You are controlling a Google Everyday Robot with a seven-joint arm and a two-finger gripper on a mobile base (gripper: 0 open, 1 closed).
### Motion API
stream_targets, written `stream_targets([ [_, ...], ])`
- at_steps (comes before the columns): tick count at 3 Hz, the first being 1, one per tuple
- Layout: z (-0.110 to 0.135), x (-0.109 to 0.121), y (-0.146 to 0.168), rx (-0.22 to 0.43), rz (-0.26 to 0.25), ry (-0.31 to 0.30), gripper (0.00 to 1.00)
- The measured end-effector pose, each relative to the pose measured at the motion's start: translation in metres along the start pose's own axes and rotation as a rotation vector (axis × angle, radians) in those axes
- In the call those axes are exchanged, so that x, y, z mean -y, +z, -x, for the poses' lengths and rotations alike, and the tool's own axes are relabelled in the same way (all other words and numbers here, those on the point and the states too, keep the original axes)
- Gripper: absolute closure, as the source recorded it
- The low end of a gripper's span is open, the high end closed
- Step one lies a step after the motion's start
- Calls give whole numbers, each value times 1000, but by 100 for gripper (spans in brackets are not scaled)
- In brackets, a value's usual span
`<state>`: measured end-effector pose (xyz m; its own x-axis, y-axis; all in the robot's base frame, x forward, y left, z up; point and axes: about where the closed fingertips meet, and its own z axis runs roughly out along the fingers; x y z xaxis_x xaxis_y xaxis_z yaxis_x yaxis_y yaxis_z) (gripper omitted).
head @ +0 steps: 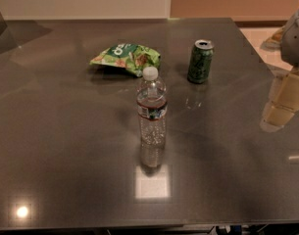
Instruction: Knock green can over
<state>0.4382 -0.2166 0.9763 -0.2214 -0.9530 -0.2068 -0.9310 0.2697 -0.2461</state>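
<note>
The green can (pixel 200 61) stands upright on the dark grey table (pixel 65 131), toward the back right. It is dark green with pale markings and a silver top. My gripper (pixel 280 104) hangs at the right edge of the view, pale yellowish, above the table's right side. It is to the right of the can and nearer the front, well apart from it and touching nothing.
A clear water bottle (pixel 151 109) with a white cap stands mid-table, in front and left of the can. A crinkled green snack bag (pixel 127 58) lies behind the bottle, left of the can. The table's right edge runs just behind the gripper.
</note>
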Motion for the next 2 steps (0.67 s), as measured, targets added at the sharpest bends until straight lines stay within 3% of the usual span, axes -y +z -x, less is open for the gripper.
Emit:
stream_targets([
  [2, 2, 9, 2, 4, 12, 17, 0],
])
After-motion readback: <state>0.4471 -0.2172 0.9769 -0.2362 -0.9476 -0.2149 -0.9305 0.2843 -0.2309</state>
